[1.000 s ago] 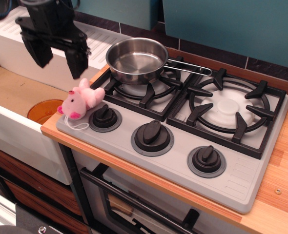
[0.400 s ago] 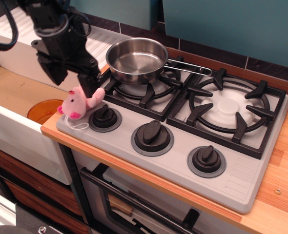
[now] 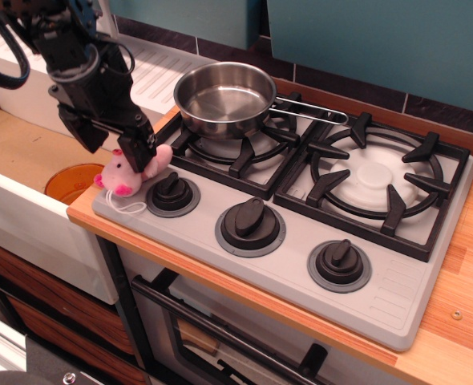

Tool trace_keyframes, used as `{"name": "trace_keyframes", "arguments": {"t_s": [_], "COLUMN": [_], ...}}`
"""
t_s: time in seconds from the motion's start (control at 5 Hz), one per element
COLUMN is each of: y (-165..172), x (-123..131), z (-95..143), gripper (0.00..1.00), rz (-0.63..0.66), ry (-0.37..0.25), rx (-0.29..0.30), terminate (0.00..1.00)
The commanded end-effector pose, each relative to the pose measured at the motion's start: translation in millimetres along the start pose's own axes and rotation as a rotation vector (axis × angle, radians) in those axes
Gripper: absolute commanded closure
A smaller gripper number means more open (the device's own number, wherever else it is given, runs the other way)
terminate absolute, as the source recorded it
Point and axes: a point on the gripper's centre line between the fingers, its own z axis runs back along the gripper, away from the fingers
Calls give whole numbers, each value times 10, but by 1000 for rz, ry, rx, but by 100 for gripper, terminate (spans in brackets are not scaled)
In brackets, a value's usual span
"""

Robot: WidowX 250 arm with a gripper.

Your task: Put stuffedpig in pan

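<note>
The stuffedpig [image 3: 118, 174] is a light-pink plush with a darker snout. It lies at the stove's front left corner beside the left knob, its white string loop [image 3: 128, 208] trailing toward the front. The pan [image 3: 224, 98] is shiny steel and empty. It sits on the rear left burner with its thin handle [image 3: 313, 111] pointing right. My black gripper [image 3: 118, 152] is down over the pig with its jaws apart. One finger [image 3: 143, 148] is pressed against the pig's body, and the other finger [image 3: 84, 132] is to the pig's left. The pig still rests on the stove.
A white sink [image 3: 28, 152] with an orange see-through bowl [image 3: 72, 180] lies left of the stove. Three black knobs [image 3: 250, 224] line the stove's front. The right burner grate [image 3: 377, 178] is bare. A wooden counter [image 3: 461, 281] borders the stove on the right.
My gripper has come down and slightly forward from above the sink's edge onto the pig. The pig and the pan have not moved.
</note>
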Motion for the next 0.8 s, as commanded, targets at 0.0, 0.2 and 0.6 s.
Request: {"name": "trace_keyframes", "arguments": {"t_s": [0.0,0.2,0.6], "y": [108,150,124], "x": [131,127,98], "z": [-28,-98,-159], "gripper": [0,0,100], "rz": [-6,-17,-5], "ry": [-11,9,63], "rx": [23,11,47], "terminate": [0,0,0]}}
